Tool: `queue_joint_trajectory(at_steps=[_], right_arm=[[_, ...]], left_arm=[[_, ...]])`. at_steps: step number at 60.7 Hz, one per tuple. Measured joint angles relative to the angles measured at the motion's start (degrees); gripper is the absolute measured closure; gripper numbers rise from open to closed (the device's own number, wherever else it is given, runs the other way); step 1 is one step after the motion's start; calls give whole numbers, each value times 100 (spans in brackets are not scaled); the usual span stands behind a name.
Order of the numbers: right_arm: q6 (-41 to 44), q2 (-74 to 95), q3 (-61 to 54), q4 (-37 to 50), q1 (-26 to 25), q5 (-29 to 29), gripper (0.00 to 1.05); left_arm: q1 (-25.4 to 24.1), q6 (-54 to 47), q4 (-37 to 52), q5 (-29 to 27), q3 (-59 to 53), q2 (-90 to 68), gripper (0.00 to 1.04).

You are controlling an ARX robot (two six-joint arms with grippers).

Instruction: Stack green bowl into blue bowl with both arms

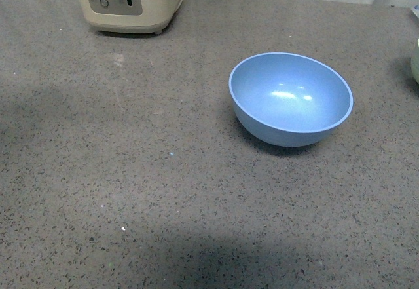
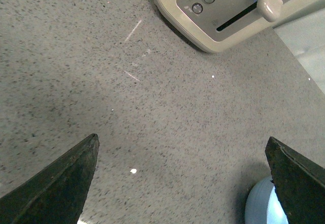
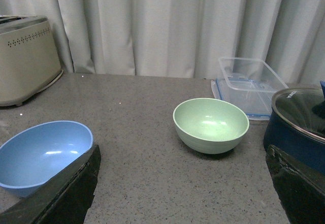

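The blue bowl (image 1: 291, 99) sits upright and empty on the grey speckled counter, right of centre in the front view. The green bowl shows there only as a sliver at the right edge (image 1: 415, 61). In the right wrist view the green bowl (image 3: 210, 124) stands upright and empty ahead of my open right gripper (image 3: 183, 183), with the blue bowl (image 3: 43, 153) beside one finger. My left gripper (image 2: 183, 183) is open and empty over bare counter, with a part of the blue bowl (image 2: 261, 206) by one finger. Neither arm shows in the front view.
A cream toaster (image 1: 128, 0) stands at the counter's back left, also in the left wrist view (image 2: 228, 8). A clear plastic container (image 3: 249, 84) and a dark blue pot with a glass lid (image 3: 299, 127) stand beyond the green bowl. Grey curtains hang behind.
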State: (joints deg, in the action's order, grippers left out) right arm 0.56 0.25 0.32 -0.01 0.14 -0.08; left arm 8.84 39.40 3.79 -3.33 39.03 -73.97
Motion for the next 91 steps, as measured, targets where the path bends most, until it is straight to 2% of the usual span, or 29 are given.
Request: queue_joint_trajectory(at_steps=[3,6,11,15,22,27,30,36,54,61,91], right_arm=[[0,0,0,0,0,0,9],[0,0,0,0,0,0,9],[0,0,0,0,0,-2,9],[0,0,0,0,0,-4,9],[0,0,0,0,-2,0,9],[0,0,0,0,0,0,9],[0,0,0,0,0,0,9],[0,0,0,0,0,0,9],[0,0,0,0,-2,0,9],[0,0,0,0,0,-2,9],[0,0,0,0,-2,-2,9]], left_arm=[[-111,-275,157,0,-317,275,7],[-177,-999,1460,-216,-903,389,16],[-284,-2282,3386,-225,-1766,476,30],[-354,-3016,4295,-197,-2199,682,43],[-437,-3589,4496,-105,-2514,1165,63],[-496,-3711,4452,-46,-2723,1373,75],[-678,-3790,4387,286,-2868,1537,84],[-855,-3825,4242,297,-3077,1884,101],[-874,-3893,3574,332,-3523,3021,101],[-874,-3895,3755,328,-3762,3128,101],[-876,-3895,2225,332,-3797,4795,101]])
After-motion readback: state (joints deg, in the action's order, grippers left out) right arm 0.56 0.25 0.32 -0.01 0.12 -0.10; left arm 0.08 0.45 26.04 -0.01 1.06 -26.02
